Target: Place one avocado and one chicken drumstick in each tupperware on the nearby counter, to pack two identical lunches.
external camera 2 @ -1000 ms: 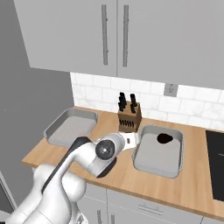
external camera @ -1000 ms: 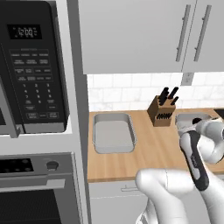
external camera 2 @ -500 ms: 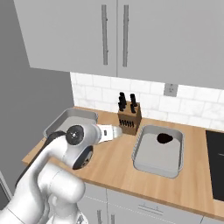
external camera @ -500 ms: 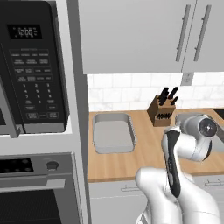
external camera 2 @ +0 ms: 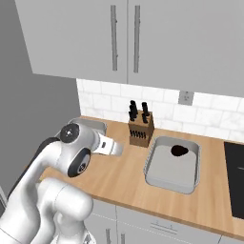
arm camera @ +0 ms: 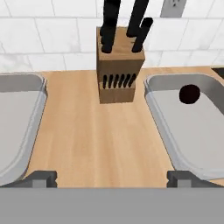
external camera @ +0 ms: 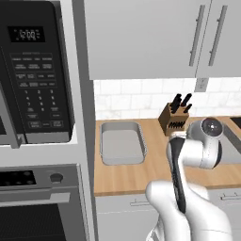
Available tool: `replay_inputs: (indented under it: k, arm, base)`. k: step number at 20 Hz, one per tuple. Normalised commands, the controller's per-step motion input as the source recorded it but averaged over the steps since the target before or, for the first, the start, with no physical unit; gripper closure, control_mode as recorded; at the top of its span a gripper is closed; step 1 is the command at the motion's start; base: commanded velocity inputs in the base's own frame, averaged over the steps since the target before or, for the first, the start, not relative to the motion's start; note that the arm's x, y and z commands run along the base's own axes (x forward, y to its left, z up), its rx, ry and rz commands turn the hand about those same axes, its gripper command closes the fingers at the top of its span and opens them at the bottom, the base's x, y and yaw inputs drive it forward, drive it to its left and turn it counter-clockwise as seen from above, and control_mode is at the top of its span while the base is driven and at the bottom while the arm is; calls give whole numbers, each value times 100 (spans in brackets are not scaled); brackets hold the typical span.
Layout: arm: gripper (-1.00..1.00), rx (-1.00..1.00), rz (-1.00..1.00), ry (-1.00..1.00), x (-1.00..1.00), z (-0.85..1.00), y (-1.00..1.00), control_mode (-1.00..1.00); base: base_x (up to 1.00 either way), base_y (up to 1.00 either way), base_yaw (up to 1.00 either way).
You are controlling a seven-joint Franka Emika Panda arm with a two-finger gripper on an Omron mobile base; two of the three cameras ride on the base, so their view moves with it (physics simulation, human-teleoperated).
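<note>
Two pale-grey tupperware trays lie on the tan counter (arm camera: 109,131), one on each side of a knife block. The right tupperware (external camera 2: 164,172) (arm camera: 192,131) holds one dark avocado (external camera 2: 180,150) (arm camera: 189,94) near its far end. The left tupperware (external camera: 121,143) (arm camera: 17,127) shows nothing inside it. My gripper (arm camera: 113,178) (external camera 2: 116,149) hovers open and empty over the counter between the trays, in front of the knife block. Its fingertips (arm camera: 43,177) stand wide apart. The chicken drumstick is out of view.
A brown wooden knife block (arm camera: 119,65) (external camera: 174,117) (external camera 2: 141,129) stands against the white tiled backsplash between the trays. A black microwave (external camera: 33,75) and an oven (external camera: 42,202) sit left of the counter. Grey wall cabinets (external camera 2: 133,38) hang overhead. A dark cooktop (external camera 2: 236,171) borders the right.
The arm has swung left and drawn back from beside the right tupperware to the middle of the counter. The gripper stayed open. The avocado has not moved.
</note>
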Motion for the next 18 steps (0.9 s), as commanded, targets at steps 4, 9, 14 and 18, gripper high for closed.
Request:
replay_inputs:
  k: [4,9,14,18]
  arm:
    - [-100,33,-16,0,-79,2,2,-100]
    - [-100,0,0,-8,-100,0,47,-100]
    - [-100,-25,0,-14,-81,24,100,-100]
    - [-100,-15,0,-9,-49,13,48,100]
  base:
    - [0,0,0]
    - [0,0,0]
    - [0,0,0]
    - [-50,42,1]
